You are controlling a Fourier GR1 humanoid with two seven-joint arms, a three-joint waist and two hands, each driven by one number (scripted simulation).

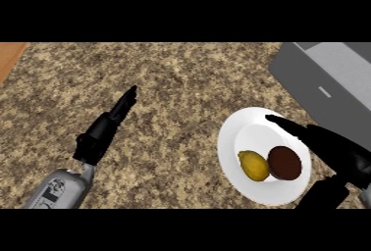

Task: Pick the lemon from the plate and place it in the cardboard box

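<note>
Head view, looking steeply down on the speckled stone surface. A white plate lies toward the right, carrying two items side by side: a yellow lemon on its lower left part and a dark brown rounded object just to the lemon's right, the two touching or nearly so. The right robot hand reaches in from the lower right over the plate, its fingers extended toward the plate's upper part and passing above the brown object; the fingers look straight, holding nothing, and they are not closed round the lemon. The left robot hand shows at the left, well apart from the plate, fingers straight and relaxed, resting with nothing in it. A grey box-like container occupies the upper right corner, just beyond the plate; it appears grey rather than cardboard-coloured, and whether it is the target box cannot be told for certain, though it is the only container in view. A strip of orange-brown wood shows at the upper left corner.

Progress, as judged from this arrangement: the task is at its approach stage. The lemon sits on the plate, ungrasped. Grasping, lifting, carrying to the box and release all remain to be done.
</note>
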